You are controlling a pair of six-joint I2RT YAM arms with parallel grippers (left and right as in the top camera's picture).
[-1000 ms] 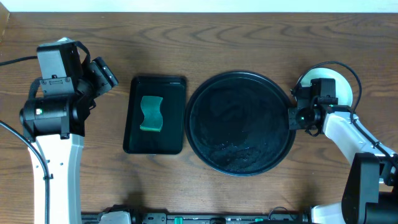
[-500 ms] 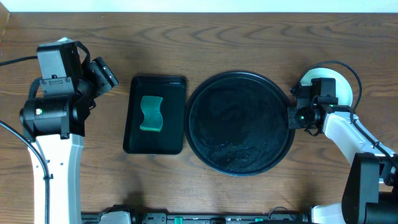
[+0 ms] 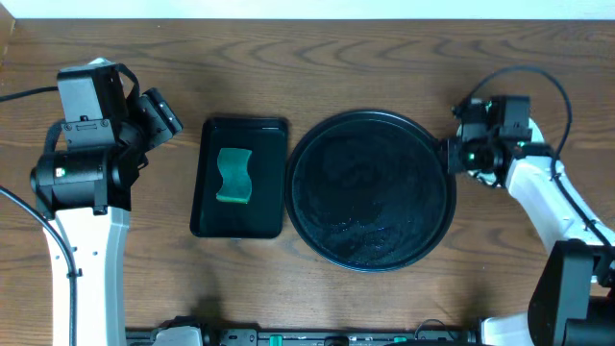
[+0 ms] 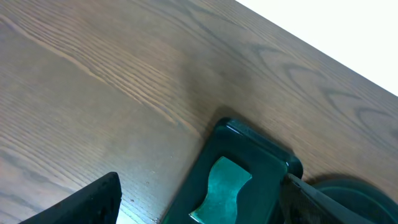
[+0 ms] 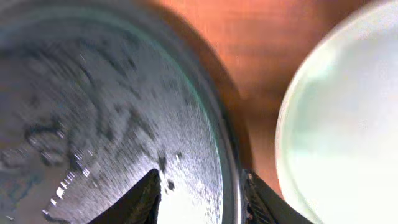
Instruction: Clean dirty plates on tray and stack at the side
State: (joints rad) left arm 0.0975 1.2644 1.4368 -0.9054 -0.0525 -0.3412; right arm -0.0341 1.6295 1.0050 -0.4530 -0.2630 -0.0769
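Glossy black round tray (image 3: 373, 192) looks streaky, plate (image 5: 348, 124) pale minty-white, sponge (image 3: 233, 176) green, table (image 3: 317, 67) brown wood-grain.

The left arm (image 3: 85, 221) has a white lower link, a black cylindrical joint housing with a small green light, and a grey boxy block on top. A thin black cable (image 3: 24, 93) leads off it. The left hand (image 3: 161, 113) is black. The right arm (image 3: 538, 192) is white with black joints, a green light glows near its wrist, and a black looping cable (image 3: 527, 68) arcs above. The right hand (image 5: 199, 186) has black fingers (image 5: 140, 199).
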